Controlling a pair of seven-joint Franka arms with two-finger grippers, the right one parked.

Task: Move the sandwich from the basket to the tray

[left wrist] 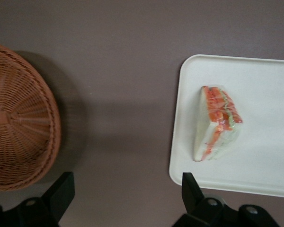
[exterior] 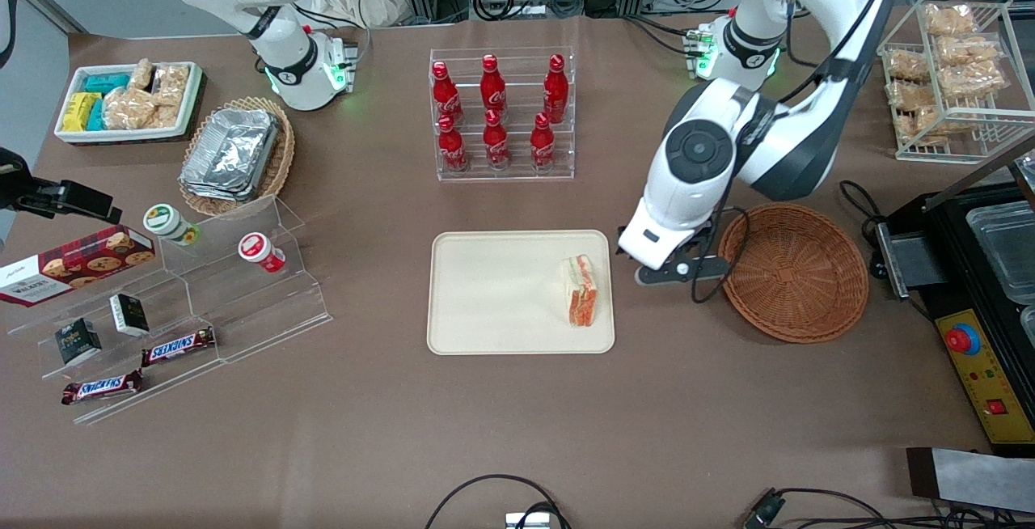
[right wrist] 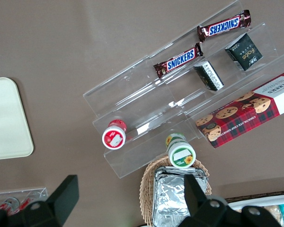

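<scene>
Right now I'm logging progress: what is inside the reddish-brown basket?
Nothing: the basket shows only bare weave. The sandwich lies on the tray. The open gripper hangs between them, hiding a sliver of the basket's rim.

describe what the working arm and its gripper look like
The working arm is glossy white with dark grey joint sections, a round black cap and a green-lit base ring. A black cable loops beside its gripper, which sits between the tray and basket, with black fingers.
</scene>
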